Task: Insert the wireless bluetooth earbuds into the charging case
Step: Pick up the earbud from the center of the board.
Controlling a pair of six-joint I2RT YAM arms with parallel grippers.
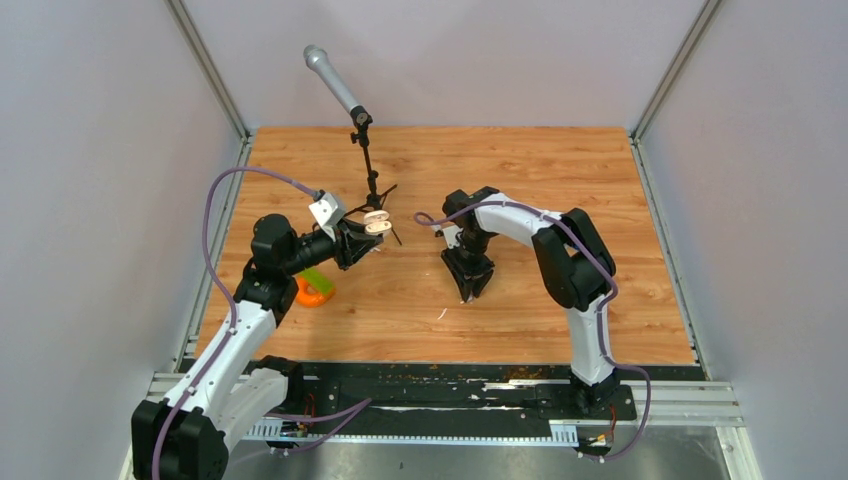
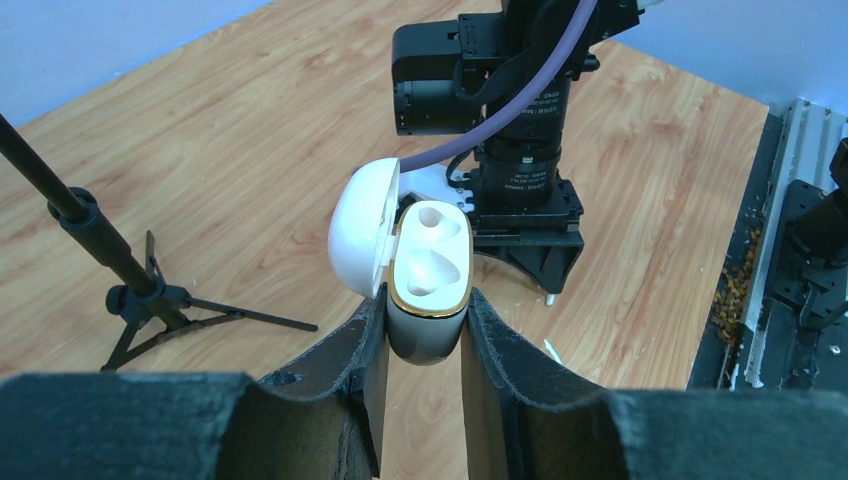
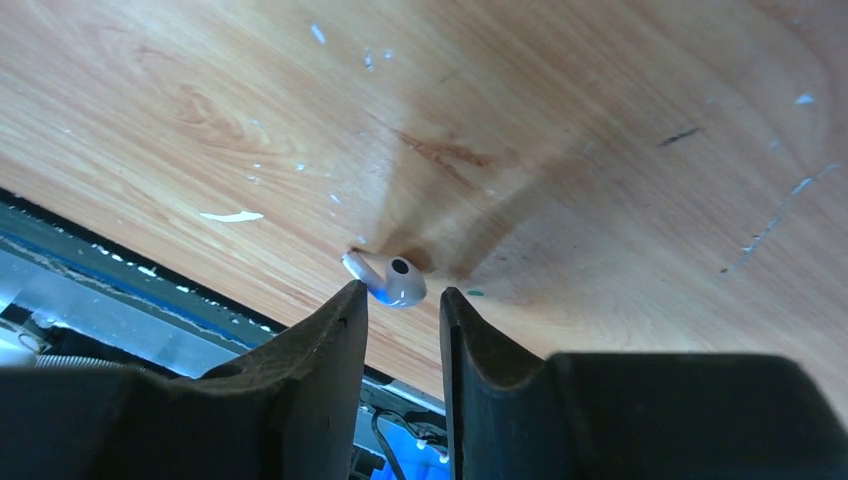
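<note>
My left gripper (image 2: pixel 425 325) is shut on the charging case (image 2: pixel 428 300) and holds it above the table, lid (image 2: pixel 358 240) swung open to the left. Its tan-tinted sockets (image 2: pixel 432 262) look empty. In the top view the case (image 1: pixel 376 224) sits at the tips of the left gripper (image 1: pixel 362 236). One white earbud (image 3: pixel 392 281) lies on the wood, just beyond the tips of my right gripper (image 3: pixel 400 297), which is open and empty and points down at the table (image 1: pixel 468 287). The earbud is hidden under the gripper in the top view. No second earbud shows.
A microphone on a black tripod stand (image 1: pixel 368 175) stands behind the left gripper. An orange and green object (image 1: pixel 315 289) lies by the left arm. A thin white sliver (image 1: pixel 441 314) lies near the right gripper. The black rail (image 1: pixel 450 385) runs along the table's front edge.
</note>
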